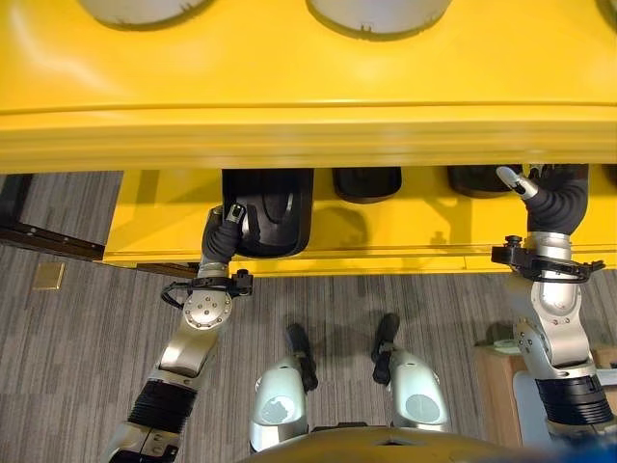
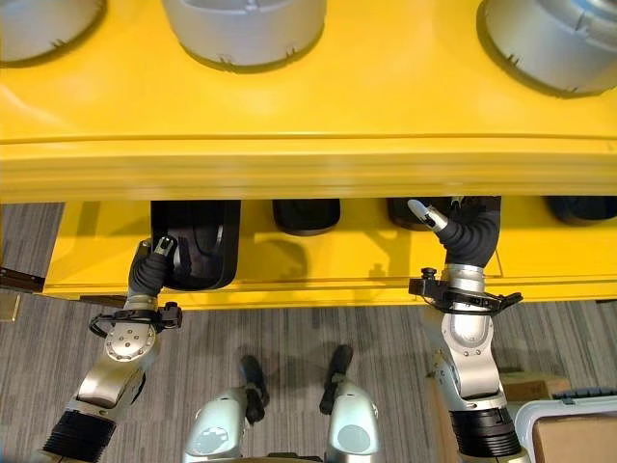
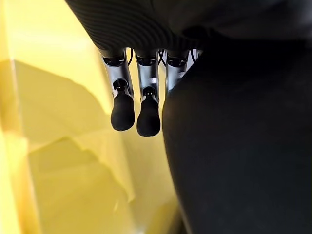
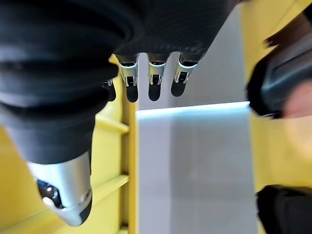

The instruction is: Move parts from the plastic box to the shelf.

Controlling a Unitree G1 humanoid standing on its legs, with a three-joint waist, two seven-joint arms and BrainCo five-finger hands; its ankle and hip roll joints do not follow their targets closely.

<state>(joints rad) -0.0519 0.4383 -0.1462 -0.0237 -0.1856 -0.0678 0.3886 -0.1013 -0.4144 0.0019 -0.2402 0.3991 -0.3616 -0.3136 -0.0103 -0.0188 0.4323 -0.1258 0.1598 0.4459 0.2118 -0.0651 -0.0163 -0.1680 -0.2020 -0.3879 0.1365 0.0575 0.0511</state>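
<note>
A yellow shelf (image 1: 308, 135) spans the view. Silver round parts (image 2: 241, 29) stand on its top board, and black parts lie in the lower level. My left hand (image 1: 229, 231) grips the left side of a large black part (image 1: 275, 212) at the lower level's front edge. Its fingers (image 3: 129, 105) are straight beside the black surface (image 3: 239, 146). My right hand (image 2: 469, 231) reaches into the lower level further right, thumb (image 2: 424, 214) sticking out, fingers (image 4: 151, 80) holding nothing. Another black part (image 4: 278, 83) lies past them.
Two more black parts (image 1: 366, 181) (image 1: 477, 178) lie between the hands in the lower level. A pale plastic box with a brown lining (image 2: 569, 424) stands on the grey carpet at the lower right. A dark rail (image 1: 48, 241) runs along the floor at the left.
</note>
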